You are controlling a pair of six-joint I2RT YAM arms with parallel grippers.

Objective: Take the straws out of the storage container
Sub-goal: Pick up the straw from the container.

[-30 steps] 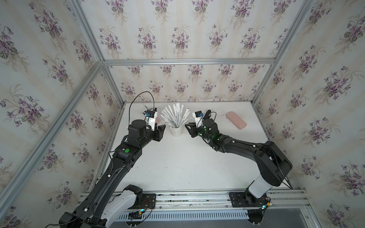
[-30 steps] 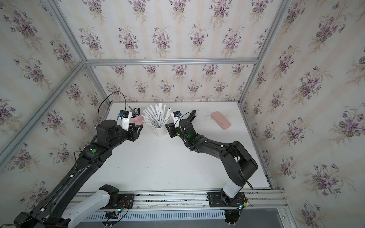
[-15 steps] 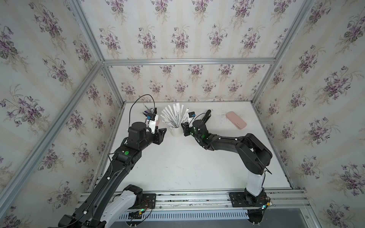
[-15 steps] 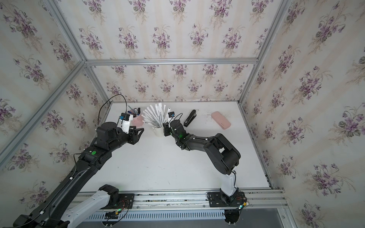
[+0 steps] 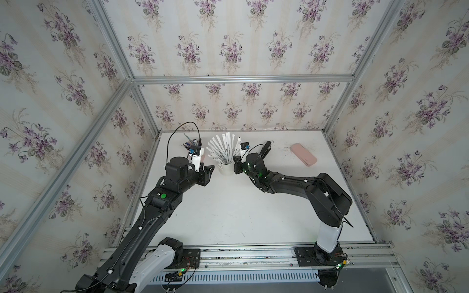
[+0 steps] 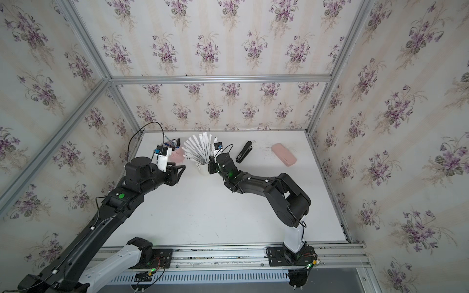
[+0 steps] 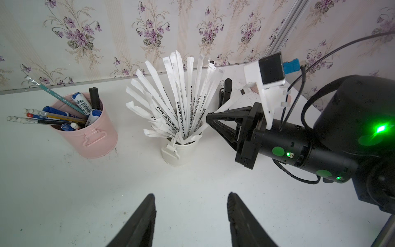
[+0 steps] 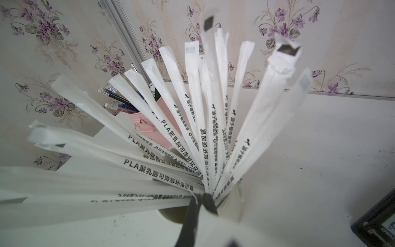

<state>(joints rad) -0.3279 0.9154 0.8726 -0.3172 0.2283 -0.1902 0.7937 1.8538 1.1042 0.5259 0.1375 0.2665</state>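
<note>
1. Straws stand fanned in the storage container; none is out yet.
2. Right gripper is pinched shut at their base, though whether it holds one is unclear; left gripper gapes empty nearby.
3. Next probably comes a straight lift, without tipping the container.

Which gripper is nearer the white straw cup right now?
Right. The right gripper is shut against the straws just above the cup; the left gripper is open, apart from it.

Both top views look steeply down from high above the near edge onto the whole table, the straws small near the middle of the frame, while both wrist cameras face those straws closely from opposite sides, the right nearest.
</note>
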